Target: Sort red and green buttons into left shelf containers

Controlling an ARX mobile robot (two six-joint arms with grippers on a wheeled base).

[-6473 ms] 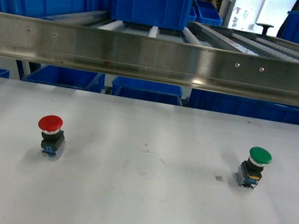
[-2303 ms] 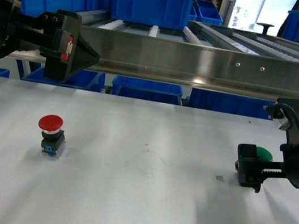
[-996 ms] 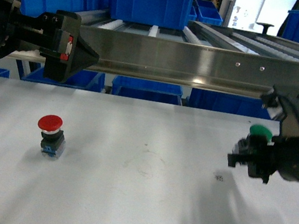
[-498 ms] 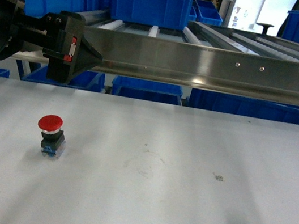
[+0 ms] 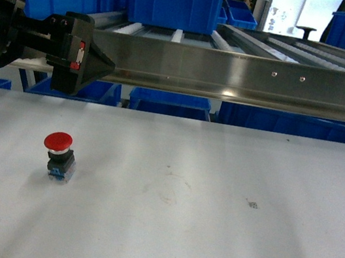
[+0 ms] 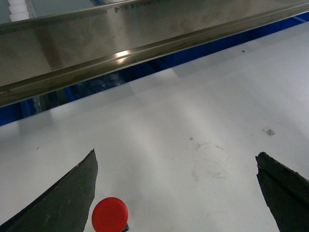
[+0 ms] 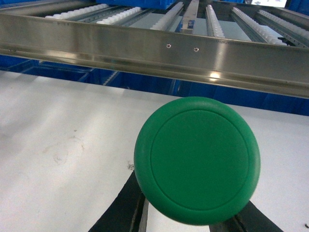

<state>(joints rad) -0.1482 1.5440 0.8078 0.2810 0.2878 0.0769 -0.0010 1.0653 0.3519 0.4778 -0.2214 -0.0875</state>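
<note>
Right gripper [image 7: 193, 220] clamped on smooth round green button [image 7: 197, 159].

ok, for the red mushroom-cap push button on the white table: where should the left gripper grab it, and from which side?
Grip the black-and-blue blocky body under the cap of the red mushroom-cap push button, not the cap: the rounded cap overhangs and would likely slip. It stands upright on the white table with nothing beside it, so come down from above and a little behind, with the open left gripper straddling the body.
</note>
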